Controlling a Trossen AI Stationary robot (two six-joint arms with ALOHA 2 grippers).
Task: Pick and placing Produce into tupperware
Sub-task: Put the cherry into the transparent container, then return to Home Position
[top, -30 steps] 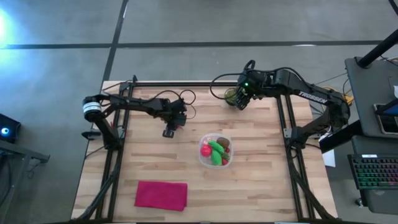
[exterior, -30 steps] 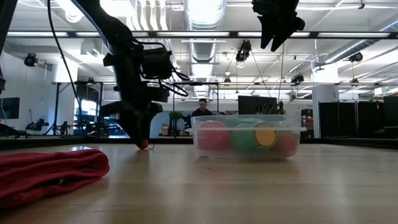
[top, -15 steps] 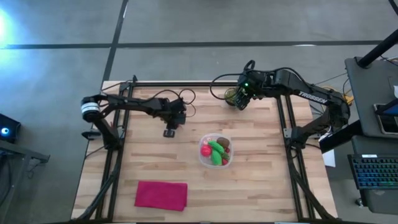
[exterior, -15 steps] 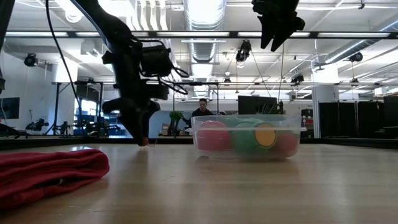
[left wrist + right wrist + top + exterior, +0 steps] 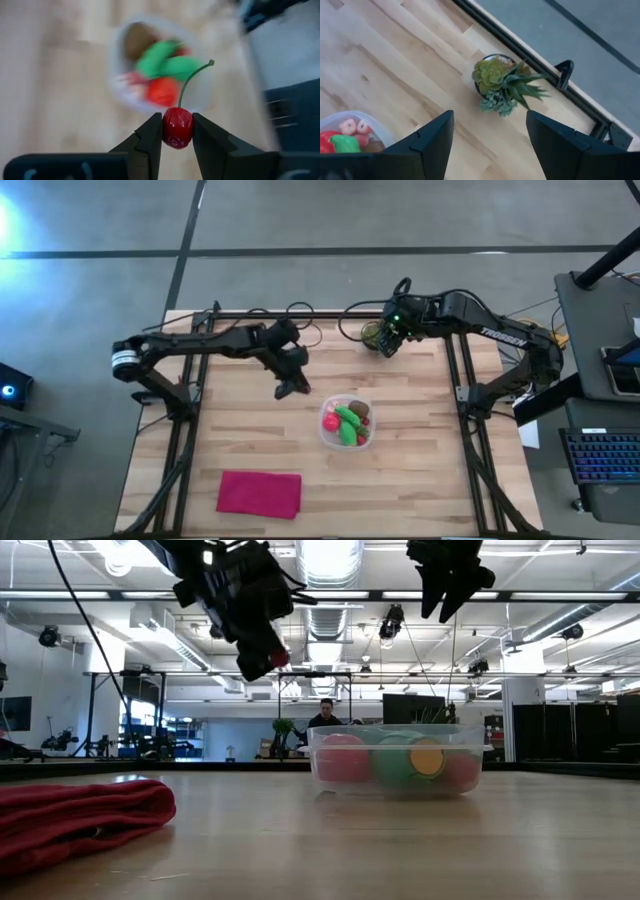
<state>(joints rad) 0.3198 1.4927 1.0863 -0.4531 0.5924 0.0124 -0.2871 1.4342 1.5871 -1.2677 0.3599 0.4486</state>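
My left gripper (image 5: 177, 131) is shut on a small red cherry (image 5: 177, 128) with a thin green stem (image 5: 192, 80), held in the air left of the tupperware (image 5: 346, 423). In the low view the cherry (image 5: 278, 658) shows high above the table. The clear tupperware (image 5: 396, 759) stands on the table mid-right, with green, red, pink and brown produce inside. My right gripper (image 5: 490, 135) is open, waiting high over the far right of the table, near the potted plant (image 5: 505, 84). My left gripper pinches the cherry's round red body (image 5: 177, 128) between its two fingers, one on each side. The fingers slant down toward the table's right. The cherry is lifted clear of the table, its stem pointing away from the fingers.
A magenta cloth (image 5: 259, 492) lies near the table's near left edge. A potted green plant (image 5: 372, 335) stands at the far edge under the right arm. Bare wood lies between the cloth and the tupperware.
My left gripper has risen from the table with the cherry and swung right toward the tupperware. The cherry, first at table level, is now lifted clear, high above the wood. The right arm has kept still.
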